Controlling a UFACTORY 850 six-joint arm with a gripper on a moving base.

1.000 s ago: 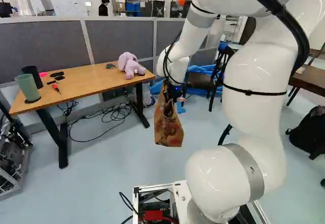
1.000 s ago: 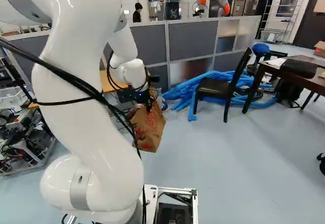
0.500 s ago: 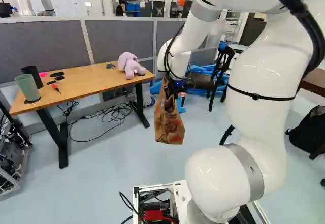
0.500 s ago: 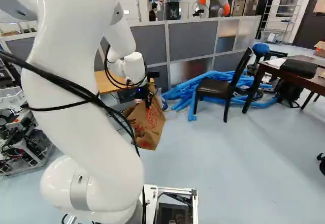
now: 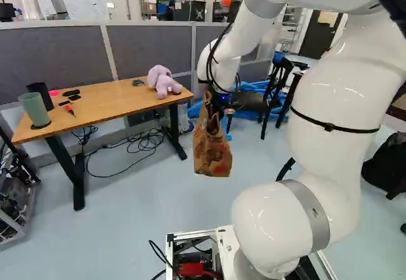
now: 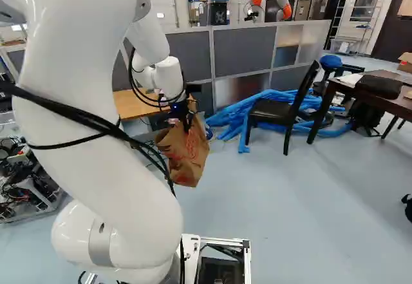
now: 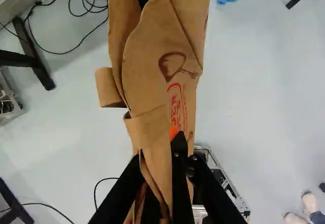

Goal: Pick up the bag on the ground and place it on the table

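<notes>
The pincer [image 5: 219,104] has the paper bag [image 5: 212,150] pinched between its fingers near the top edge, hanging down over the floor [image 6: 290,213]. It dangles off the end of the tabletop [image 5: 114,110] where the purple plush toy [image 5: 162,82] sits; small items lie between toy and green cup [image 5: 35,108].

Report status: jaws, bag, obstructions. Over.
Jaws shut on bag. Bag hanging above floor, not yet over table. Stuffed toy, on the end nearest the bag, may crowd placement.
</notes>
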